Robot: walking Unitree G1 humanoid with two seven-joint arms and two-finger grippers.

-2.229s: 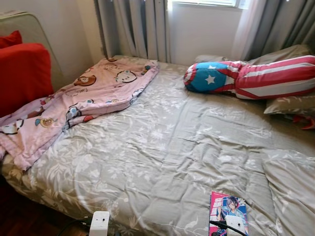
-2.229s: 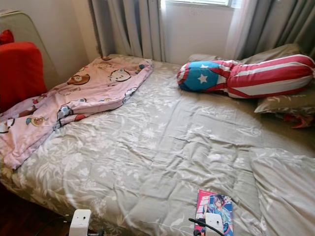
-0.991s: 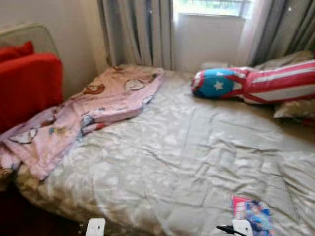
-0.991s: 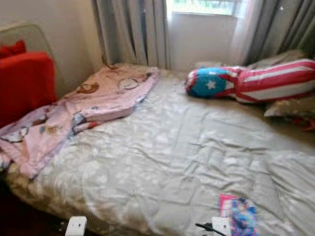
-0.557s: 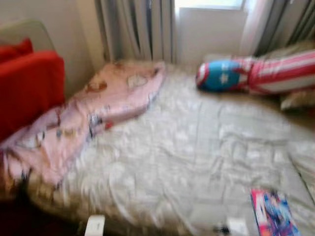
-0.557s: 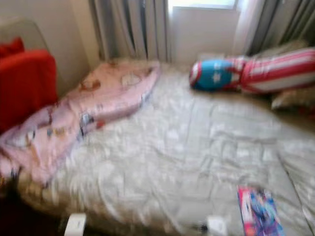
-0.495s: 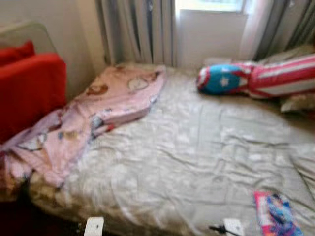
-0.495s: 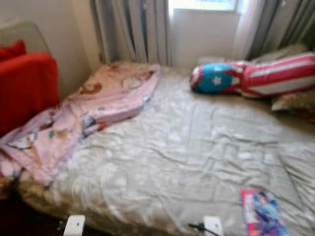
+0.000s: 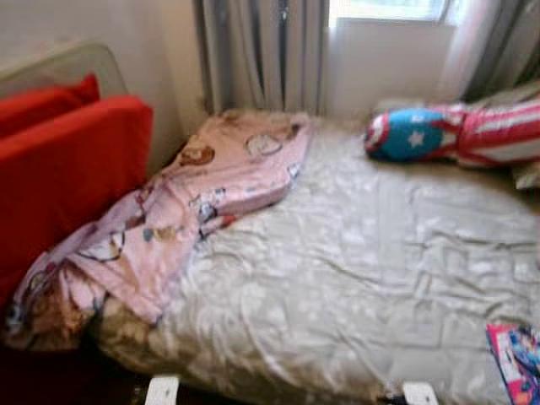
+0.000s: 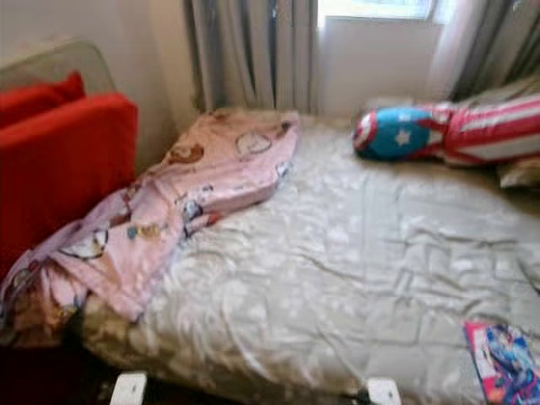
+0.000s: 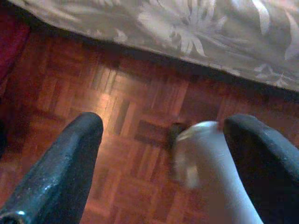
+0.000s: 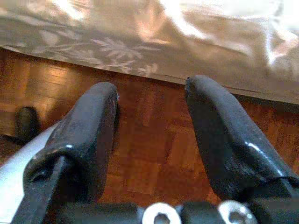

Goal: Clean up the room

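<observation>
Bedroom clutter lies spread over a bed [image 9: 363, 278] covered by a grey floral quilt. A pink cartoon-print blanket [image 9: 181, 211] is rumpled along the bed's left side, its near end spilling off the edge toward the floor. A bright comic book [image 10: 504, 361] lies flat at the near right corner of the quilt. At the far right, a bolster pillow [image 9: 456, 135] with a blue starred end and red and white stripes rests across the head of the bed, with a grey pillow [image 10: 516, 173] just behind it. A red sofa [image 9: 59, 160] stands at the left, touching the blanket's edge. Grey curtains [image 9: 253, 51] hang against the far wall beside a bright window.

The head views are blurred. Both arms hang low at the near edge of the bed over a dark wood parquet floor [image 11: 93, 98]. The left gripper [image 11: 163, 135] has its fingers spread wide, holding nothing. The right gripper [image 12: 152, 116] is likewise parted and empty, pointing at the quilt's hanging hem.
</observation>
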